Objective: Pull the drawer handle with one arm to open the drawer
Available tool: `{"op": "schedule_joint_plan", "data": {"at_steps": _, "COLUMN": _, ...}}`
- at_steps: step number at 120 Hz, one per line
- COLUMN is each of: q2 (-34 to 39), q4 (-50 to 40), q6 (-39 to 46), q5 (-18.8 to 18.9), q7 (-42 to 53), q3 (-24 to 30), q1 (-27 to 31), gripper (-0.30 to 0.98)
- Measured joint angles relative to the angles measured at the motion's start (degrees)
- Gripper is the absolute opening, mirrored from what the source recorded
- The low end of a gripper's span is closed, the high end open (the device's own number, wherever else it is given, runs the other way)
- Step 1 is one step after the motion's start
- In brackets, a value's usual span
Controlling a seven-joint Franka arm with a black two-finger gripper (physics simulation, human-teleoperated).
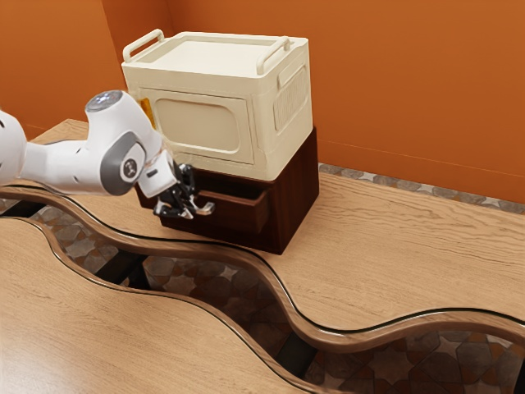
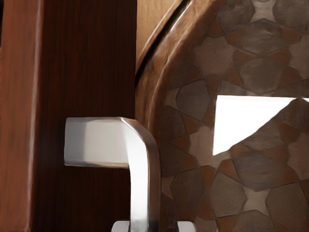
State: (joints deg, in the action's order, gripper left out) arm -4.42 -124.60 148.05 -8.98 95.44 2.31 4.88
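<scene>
The gripper [image 1: 185, 205] is at the front of the dark brown drawer [image 1: 238, 213], around its silver handle [image 1: 207, 208]. That drawer stands a little out from its cabinet. In the wrist view the handle [image 2: 140, 176] curves away from the drawer front [image 2: 89, 72] and runs down between the two fingertips of the gripper [image 2: 153, 226]. A gap shows between the handle and one fingertip, so the gripper is open around the bar. The handle's other end is hidden in the wrist view.
A cream storage box [image 1: 205, 123] rests on the brown cabinet [image 1: 297, 193]. The wooden table [image 1: 394, 254] has a wavy raised edge in front of the cabinet, with patterned floor tiles [image 2: 260, 72] below. An orange wall rises behind.
</scene>
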Motion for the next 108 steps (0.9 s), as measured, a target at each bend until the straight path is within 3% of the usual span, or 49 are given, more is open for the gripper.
{"op": "schedule_joint_plan", "data": {"at_steps": 108, "q2": 10.8, "q4": -11.8, "q6": -0.8, "q5": 0.1, "q7": 1.1, "q3": -1.0, "q1": 0.3, "gripper": 0.02}}
